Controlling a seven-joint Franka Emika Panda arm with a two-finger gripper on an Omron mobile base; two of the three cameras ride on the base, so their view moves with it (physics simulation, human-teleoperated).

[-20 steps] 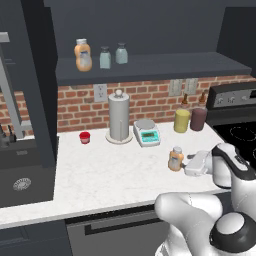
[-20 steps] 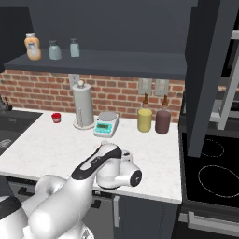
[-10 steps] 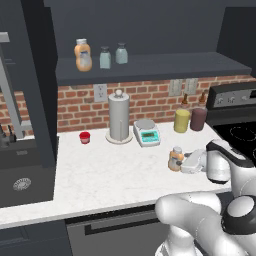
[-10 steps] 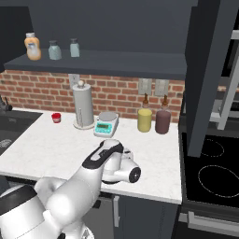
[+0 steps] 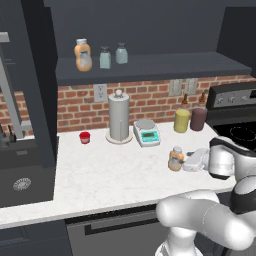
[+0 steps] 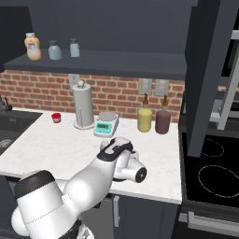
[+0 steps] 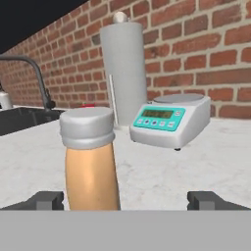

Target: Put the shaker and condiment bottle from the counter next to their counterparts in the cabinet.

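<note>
End effector (image 7: 125,201): I see my two fingertips (image 7: 46,200) spread wide apart, low over the desk. Nothing is squeezed between them.
Bottle (image 5: 175,158): the small orange one stands upright on the desk, right in front of my end effector (image 5: 189,161). In the hand view the bottle (image 7: 90,159) sits between my fingertips, closer to the one on the view's left. I cannot tell if it touches that one.
Scale (image 5: 147,132): a small white one with a teal face, behind the bottle, near the wall.
Paper towel roll on a holder: tall, with a knob on top, just left of the scale.
Red cup (image 5: 84,137): tiny, further left on the desk.
Yellow bottle (image 5: 182,119) and dark bottle (image 5: 198,117): side by side at the brick wall, on the right.
Desk (image 5: 85,176): white and marbled.
Shelf (image 5: 165,67): dark, up high. On it stand another orange bottle (image 5: 82,55) and two pale teal shakers (image 5: 105,57), close together at the left end.
Sink (image 5: 22,180): dark, at the far left.
</note>
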